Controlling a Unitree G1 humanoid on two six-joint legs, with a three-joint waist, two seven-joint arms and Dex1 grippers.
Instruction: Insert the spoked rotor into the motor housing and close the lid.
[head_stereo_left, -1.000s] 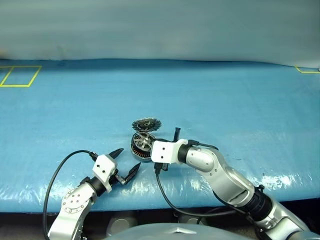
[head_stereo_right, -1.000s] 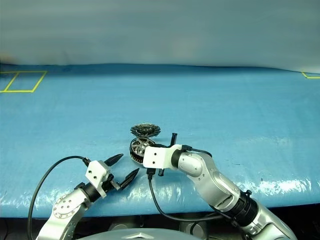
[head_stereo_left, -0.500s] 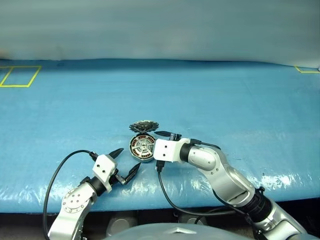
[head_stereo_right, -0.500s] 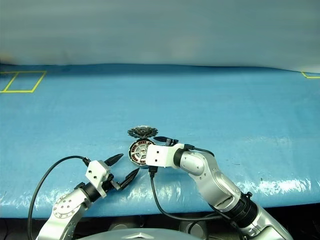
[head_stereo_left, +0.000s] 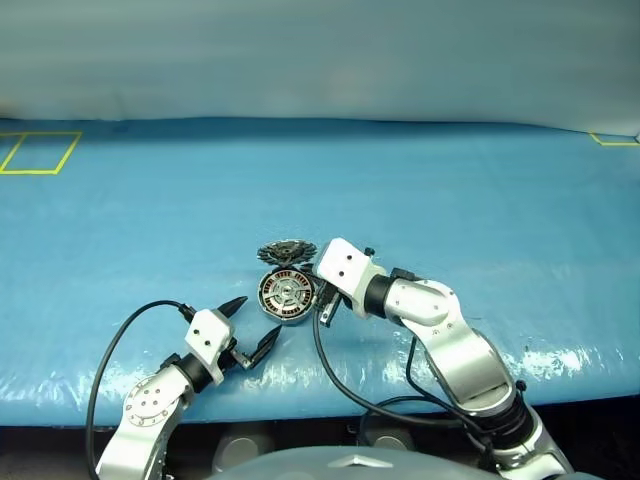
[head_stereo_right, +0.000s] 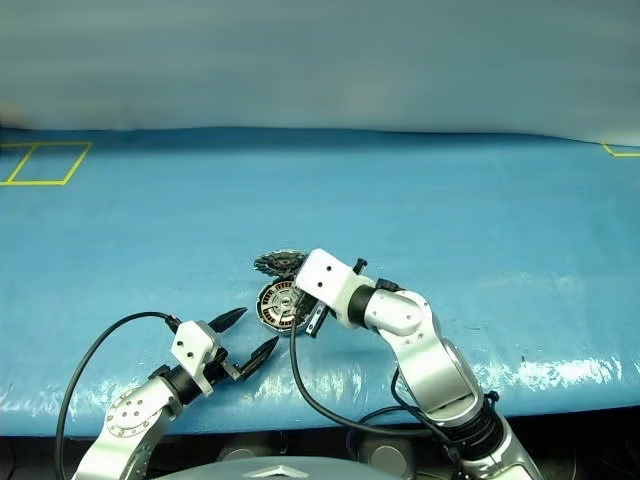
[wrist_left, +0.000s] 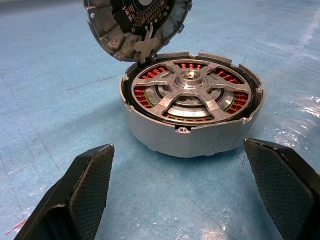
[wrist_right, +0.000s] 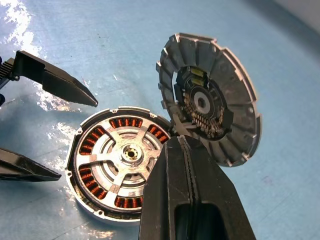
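Note:
The motor housing (head_stereo_left: 285, 298) lies flat on the blue table, its copper windings showing. The spoked rotor (wrist_left: 192, 92) sits inside it, silver spokes up. The lid (head_stereo_left: 286, 252) stands upright at the housing's far edge, joined there, with its dark-and-silver inner face (wrist_right: 202, 107) towards me. My right gripper (wrist_right: 181, 139) is shut with nothing in it, its tip just over the housing's rim near the joint with the lid. My left gripper (head_stereo_left: 258, 318) stands open on the near-left side of the housing, its fingers (wrist_left: 80, 192) apart from the wall.
The table is a blue padded sheet (head_stereo_left: 480, 210) whose front edge runs just behind both arms. A yellow tape square (head_stereo_left: 40, 152) marks the far left and a yellow corner (head_stereo_left: 615, 140) the far right. A black cable (head_stereo_left: 330, 370) hangs from my right wrist.
My right hand has risen and rolled, its fingers opening briefly and shutting again. The housing with the rotor looked tipped a second ago and now lies flat. The left arm has kept still.

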